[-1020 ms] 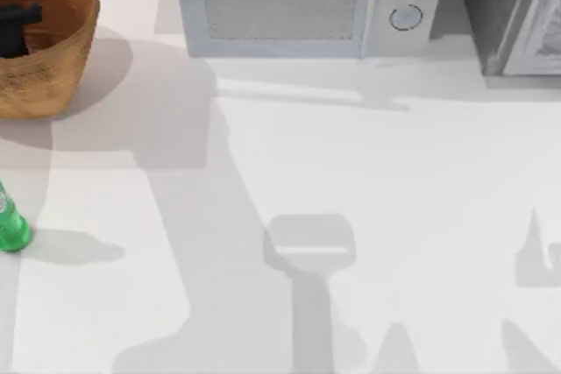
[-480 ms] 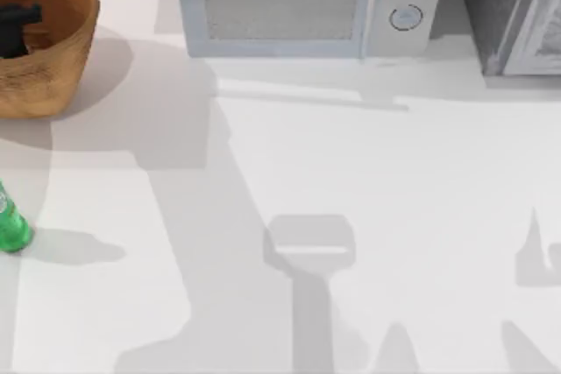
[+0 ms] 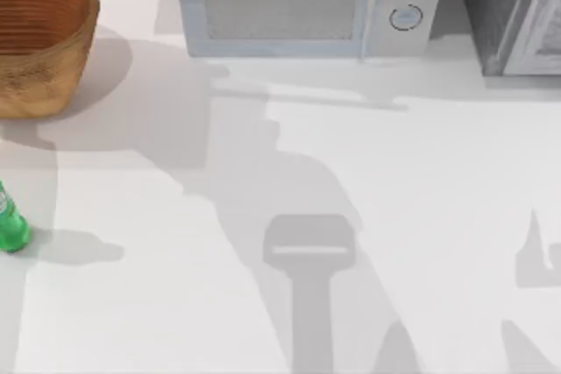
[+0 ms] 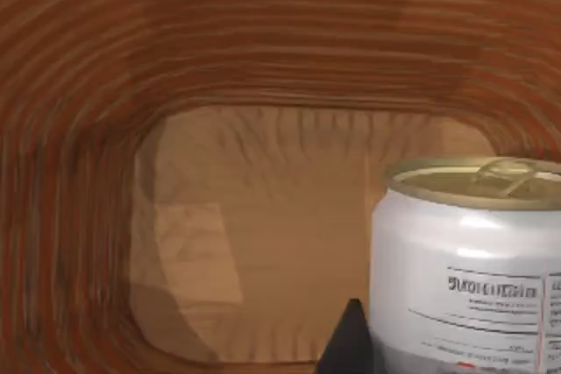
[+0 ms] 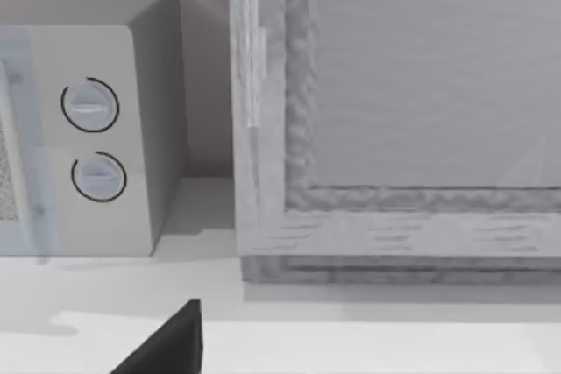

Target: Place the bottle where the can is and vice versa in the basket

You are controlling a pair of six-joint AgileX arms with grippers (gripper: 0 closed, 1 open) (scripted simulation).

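Note:
The orange-brown wicker basket (image 3: pixel 54 59) stands at the table's far left corner, and the part of its inside seen from above holds nothing. The green bottle (image 3: pixel 10 227) stands upright on the table at the left edge, in front of the basket. In the left wrist view the white can (image 4: pixel 469 260) with its gold-tan top sits very close to the camera, right against my left gripper (image 4: pixel 351 348), which is shut on it. The basket's woven wall (image 4: pixel 263 32) and floor lie behind the can. My right gripper (image 5: pixel 171 339) is out of the top view, facing the cabinet and microwave from a distance.
A grey microwave (image 3: pixel 307 6) stands along the back edge, with a grey cabinet (image 3: pixel 517 15) at the back right. Arm shadows fall across the white table top between the basket and the front edge.
The left gripper, seen dark inside the basket's left part before, has left the top view. Its shadow on the table has swung towards the right. The bottle has not moved.

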